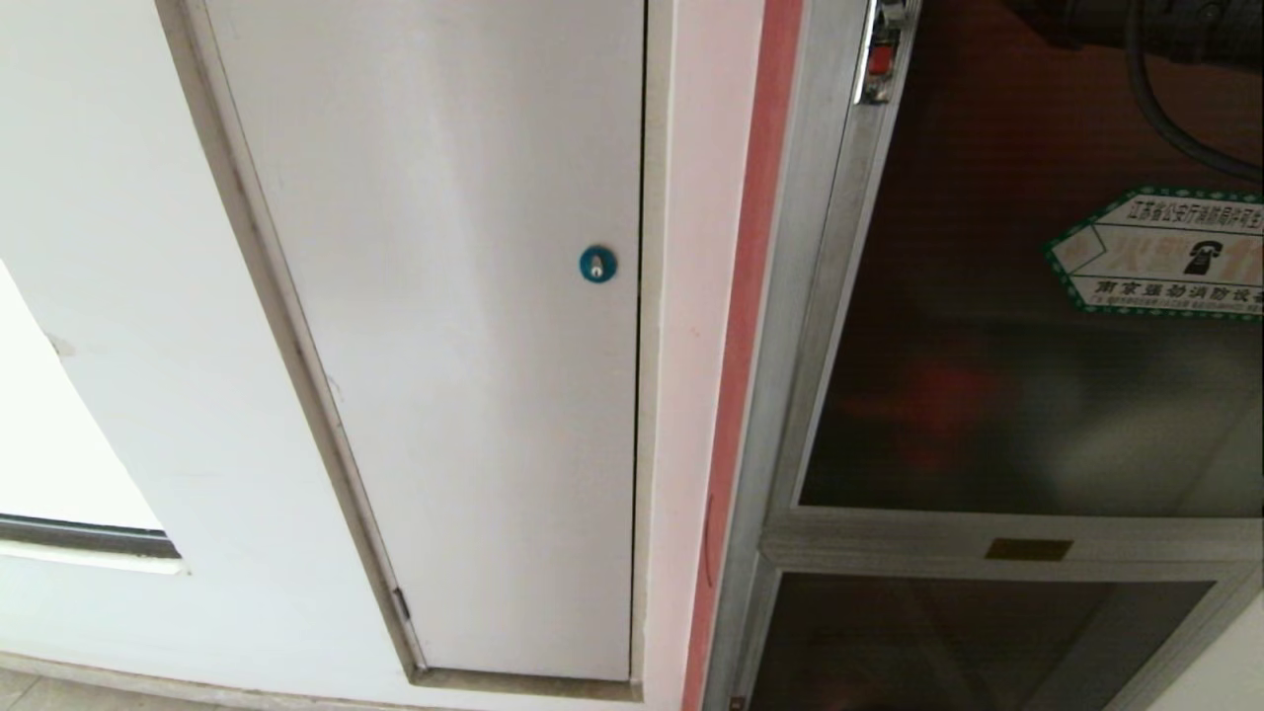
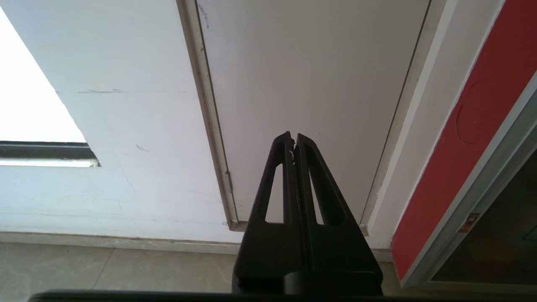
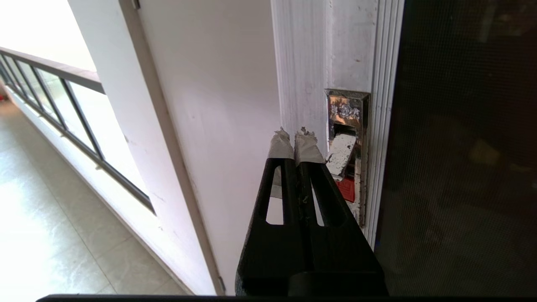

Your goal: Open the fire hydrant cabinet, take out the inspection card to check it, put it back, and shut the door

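The door (image 1: 1027, 395) is shut. The right gripper (image 3: 295, 135), fingers pressed together and empty, sits just beside the latch (image 3: 346, 155), at its nine o'clock. The left gripper (image 2: 293, 138) is closed too, empty.

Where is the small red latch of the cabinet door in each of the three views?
Head view: the latch is at the top edge, right of centre, on the silver frame of the dark glass door.
Left wrist view: not in it.
Right wrist view: the latch is near the centre, just beside the tips of the shut right tool.
Shared landmark: the white door.
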